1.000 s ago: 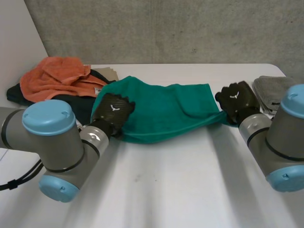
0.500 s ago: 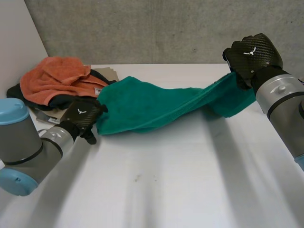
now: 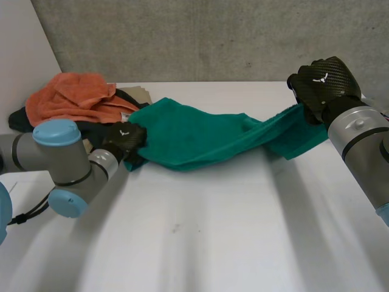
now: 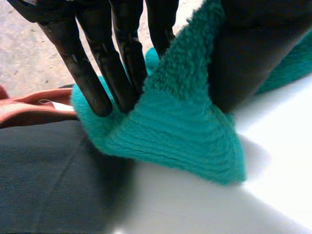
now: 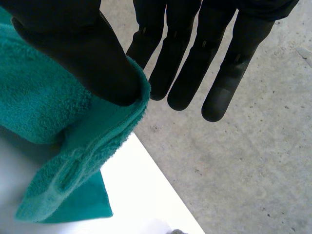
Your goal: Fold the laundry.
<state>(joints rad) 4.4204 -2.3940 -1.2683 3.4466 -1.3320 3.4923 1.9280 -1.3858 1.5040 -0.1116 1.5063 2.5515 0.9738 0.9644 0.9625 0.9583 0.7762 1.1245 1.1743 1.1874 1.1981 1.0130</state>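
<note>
Green towel (image 3: 200, 137), strung from nine to two o'clock over the white table (image 3: 213, 231), pinched at either end: left hand (image 3: 124, 140) low beside the laundry pile (image 3: 73, 100), right hand (image 3: 322, 85) high. Spreading stage, seemingly; next, lowering flat and evenly taut.

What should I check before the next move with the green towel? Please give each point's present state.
1. Left hand pinches green towel: ok, thumb and fingers clamp its end.
2. Right hand pinches it: ok, thumb presses an edge against the fingers.
3. Towel spread flat: not ok, bunched between the hands.
4. Towel off the table: not ok, its middle rests there.
5. Towel apart from the laundry pile: not ok, its end lies against the dark cloth.
6. Hands on matching corners: cannot tell.
</note>
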